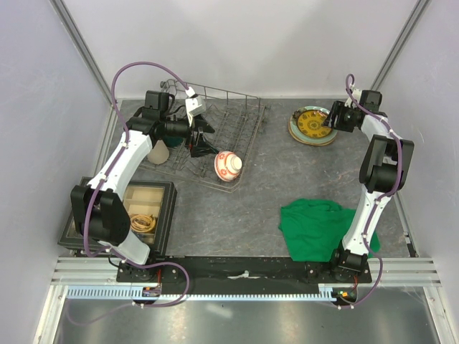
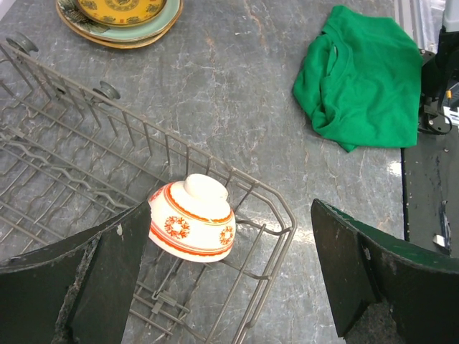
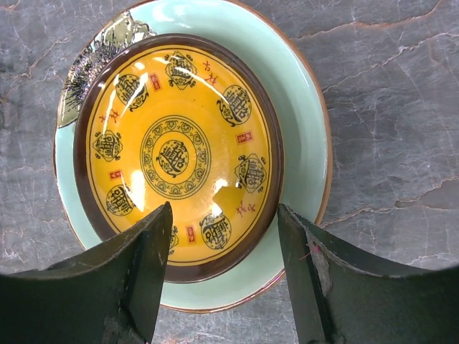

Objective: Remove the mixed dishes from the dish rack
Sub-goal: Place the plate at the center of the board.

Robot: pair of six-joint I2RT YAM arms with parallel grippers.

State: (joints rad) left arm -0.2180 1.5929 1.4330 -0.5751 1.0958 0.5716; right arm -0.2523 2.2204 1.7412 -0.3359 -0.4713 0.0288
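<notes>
Hovering left end effector, fingers wide, small red-and-white bowl below in dish rack

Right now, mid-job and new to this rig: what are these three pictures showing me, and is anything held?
Two robot arms, each ending in a two-finger gripper. One picture looks down on the whole table; the others look out from each wrist. The left gripper hangs open above the dish rack, where a red-and-white bowl lies upside down. The right gripper hangs open over a yellow-patterned plate stacked on a mint-green plate. A green cloth lies by the right arm. Nothing is held.
</notes>
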